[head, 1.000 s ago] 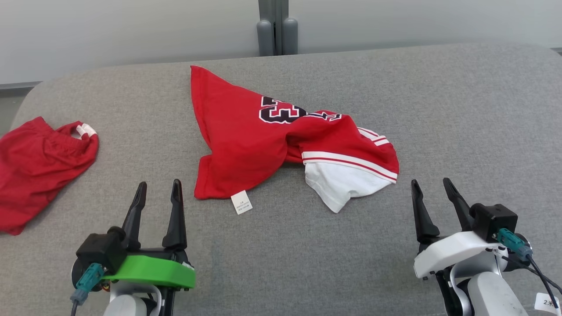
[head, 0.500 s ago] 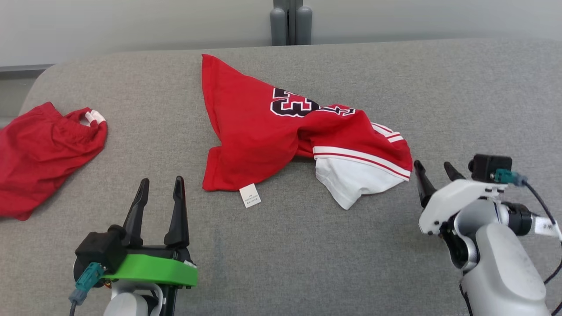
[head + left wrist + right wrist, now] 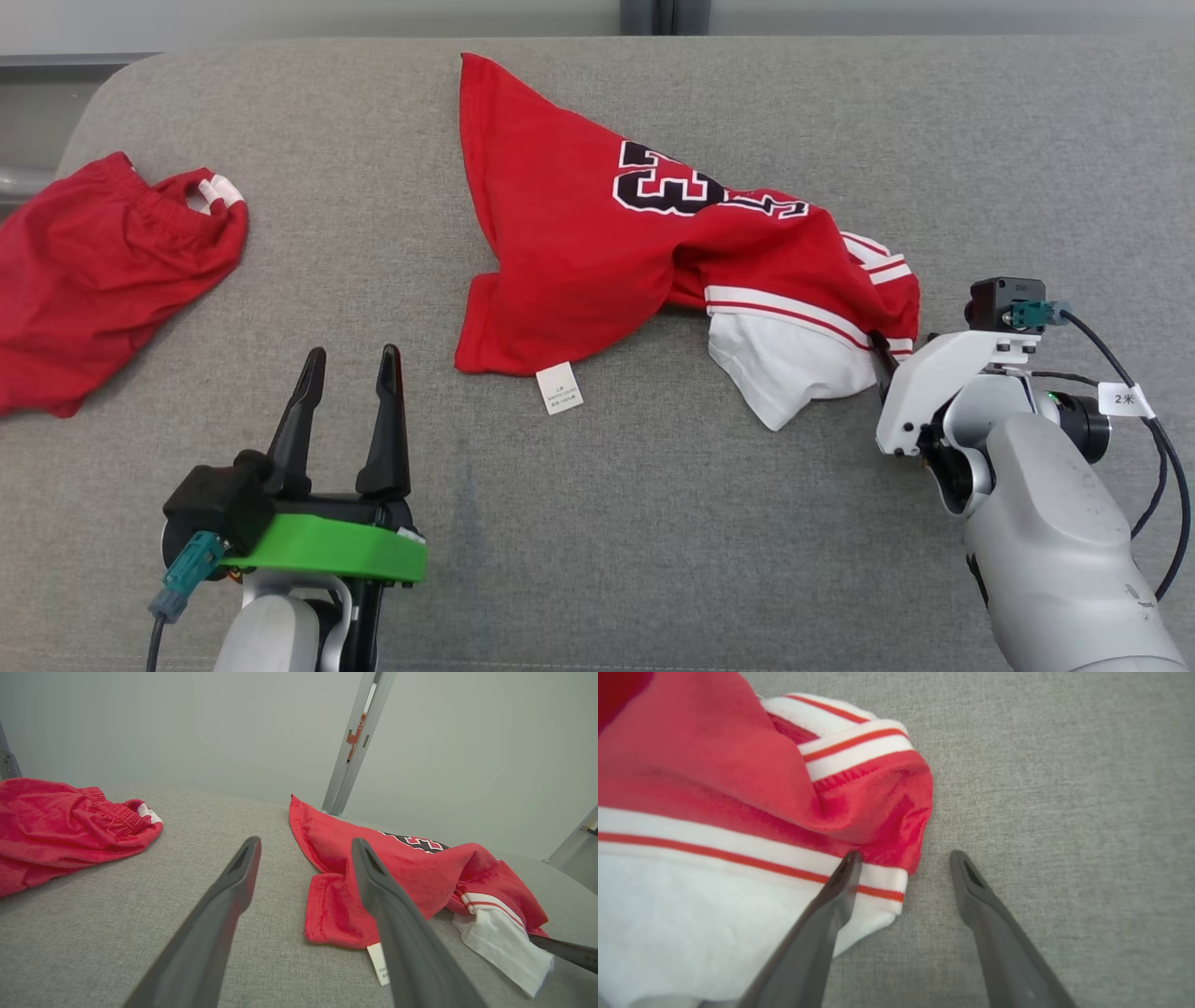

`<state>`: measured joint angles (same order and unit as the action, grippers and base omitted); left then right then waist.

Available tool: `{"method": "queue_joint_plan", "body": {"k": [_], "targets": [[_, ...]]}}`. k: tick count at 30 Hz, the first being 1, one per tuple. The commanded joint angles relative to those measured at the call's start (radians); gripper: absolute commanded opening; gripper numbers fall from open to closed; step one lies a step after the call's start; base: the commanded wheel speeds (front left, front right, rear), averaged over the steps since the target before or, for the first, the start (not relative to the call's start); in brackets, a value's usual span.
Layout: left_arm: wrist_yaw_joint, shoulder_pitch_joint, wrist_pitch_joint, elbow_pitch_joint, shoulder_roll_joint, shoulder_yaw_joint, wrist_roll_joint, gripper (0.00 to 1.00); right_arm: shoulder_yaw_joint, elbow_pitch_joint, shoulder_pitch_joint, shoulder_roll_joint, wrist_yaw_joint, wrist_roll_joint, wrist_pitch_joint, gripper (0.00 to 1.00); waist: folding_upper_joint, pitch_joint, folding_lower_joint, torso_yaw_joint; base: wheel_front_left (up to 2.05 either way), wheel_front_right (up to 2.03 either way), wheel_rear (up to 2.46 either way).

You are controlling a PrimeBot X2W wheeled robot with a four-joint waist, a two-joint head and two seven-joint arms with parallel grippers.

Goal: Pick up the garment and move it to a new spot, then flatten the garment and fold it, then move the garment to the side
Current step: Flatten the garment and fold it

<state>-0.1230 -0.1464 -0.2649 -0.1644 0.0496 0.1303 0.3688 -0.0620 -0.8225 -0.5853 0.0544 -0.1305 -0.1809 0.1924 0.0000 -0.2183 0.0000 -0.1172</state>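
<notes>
While the right gripper (image 3: 903, 858) straddles the right hem of the red jersey (image 3: 607, 252), crumpled mid grey table (image 3: 1027, 140), fingers apart, and the left gripper (image 3: 353, 355) hangs open near-left, nothing's lifted yet, so basically every step's left.

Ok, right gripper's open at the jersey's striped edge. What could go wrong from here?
1. The right gripper straddles the end of the striped trim, one side over cloth, the other over the bare grey padded surface, so closing may catch only a thin edge that slips out.
2. The red jersey lies twisted and bunched; lifting by one corner could tangle it further.
3. The red shorts lie to the left; setting it there might overlap them.
</notes>
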Motion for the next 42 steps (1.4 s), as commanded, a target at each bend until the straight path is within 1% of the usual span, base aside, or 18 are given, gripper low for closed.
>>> {"method": "queue_joint_plan", "body": {"k": [1,2,4,7,11,13,17,19,21,24,26,28,31,33,34,35,42], "targets": [[-0.003,-0.019,0.001,0.000,0.002,-0.004,0.001,1.00,0.017,-0.030,0.007,-0.008,-0.001,0.006,-0.008,0.17,0.0000,-0.003,0.0000,-0.003,0.00,0.00,0.00],[-0.003,-0.018,0.001,0.000,0.002,-0.007,0.001,1.00,0.021,-0.034,0.004,-0.009,-0.001,0.012,-0.032,0.00,0.0000,-0.001,0.0000,-0.001,0.00,0.00,0.00],[-0.003,-0.012,0.001,-0.001,0.002,-0.012,0.001,1.00,0.019,-0.035,0.004,-0.006,0.000,0.032,-0.070,0.00,0.0000,0.009,0.0000,0.004,0.00,0.00,0.00],[-0.004,0.005,0.001,-0.002,0.002,-0.017,0.000,1.00,0.009,0.002,0.011,0.001,0.000,0.065,-0.134,0.00,0.0000,0.027,0.0000,0.016,0.00,0.00,0.00],[-0.004,0.027,0.001,-0.005,0.002,-0.022,0.001,1.00,-0.007,0.110,0.055,-0.003,0.000,0.098,-0.182,0.00,0.0000,0.060,0.0000,0.036,0.00,0.00,0.00],[-0.004,0.037,0.001,-0.003,0.002,-0.026,0.002,1.00,-0.013,0.202,0.093,-0.002,0.000,0.105,-0.184,0.00,0.0000,0.074,0.0000,0.049,0.00,0.00,0.00],[-0.004,0.051,0.001,0.004,0.002,-0.039,0.000,1.00,-0.023,0.454,0.203,-0.002,0.000,0.105,-0.131,0.00,0.0000,0.086,0.0000,0.077,0.00,0.00,0.00],[-0.003,0.056,0.001,0.008,0.002,-0.046,-0.002,1.00,-0.039,0.605,0.271,-0.002,0.000,0.102,-0.082,0.00,0.0000,0.086,0.0000,0.092,0.00,0.00,0.00],[-0.002,0.059,0.001,0.011,0.002,-0.051,-0.003,1.00,-0.060,0.726,0.332,-0.002,0.000,0.096,-0.034,0.00,0.0000,0.084,0.0000,0.101,0.00,0.00,0.00],[-0.002,0.056,0.001,0.017,0.002,-0.056,-0.004,1.00,-0.104,0.861,0.395,-0.002,0.000,0.085,0.032,0.00,0.0000,0.075,0.0000,0.112,0.00,0.00,0.00],[-0.003,0.047,0.001,0.019,0.002,-0.055,-0.005,1.00,-0.127,0.896,0.409,-0.003,0.000,0.100,0.064,0.00,0.0000,0.062,0.0000,0.115,0.00,0.00,0.00],[-0.004,0.027,0.001,0.025,0.002,-0.050,-0.010,1.00,-0.147,0.892,0.389,0.005,0.000,0.118,0.095,0.00,0.0000,0.039,0.0000,0.113,0.00,0.00,0.00],[-0.005,0.000,0.001,0.029,0.002,-0.043,-0.014,1.00,-0.162,0.821,0.331,0.046,0.000,0.132,0.113,0.00,0.0000,0.005,0.0000,0.101,0.00,0.00,0.00],[-0.006,-0.014,0.001,0.030,0.002,-0.038,-0.018,1.00,-0.166,0.736,0.277,0.079,0.000,0.132,0.105,0.00,0.0000,-0.020,0.0000,0.085,0.00,0.00,0.00],[-0.007,-0.019,0.001,0.031,0.002,-0.037,-0.020,1.00,-0.168,0.711,0.254,0.087,0.000,0.128,0.094,0.00,0.0000,-0.027,0.0000,0.080,0.00,0.00,0.00],[-0.007,-0.028,0.001,0.032,0.002,-0.034,-0.021,1.00,-0.168,0.660,0.215,0.110,0.000,0.129,0.078,0.00,0.0000,-0.041,0.0000,0.069,0.00,0.00,0.00],[-0.007,-0.057,0.001,0.038,0.002,-0.029,-0.024,1.00,-0.184,0.406,0.055,0.168,0.000,0.149,0.018,0.00,0.0000,-0.097,0.0000,0.015,0.00,0.00,0.00]]}}
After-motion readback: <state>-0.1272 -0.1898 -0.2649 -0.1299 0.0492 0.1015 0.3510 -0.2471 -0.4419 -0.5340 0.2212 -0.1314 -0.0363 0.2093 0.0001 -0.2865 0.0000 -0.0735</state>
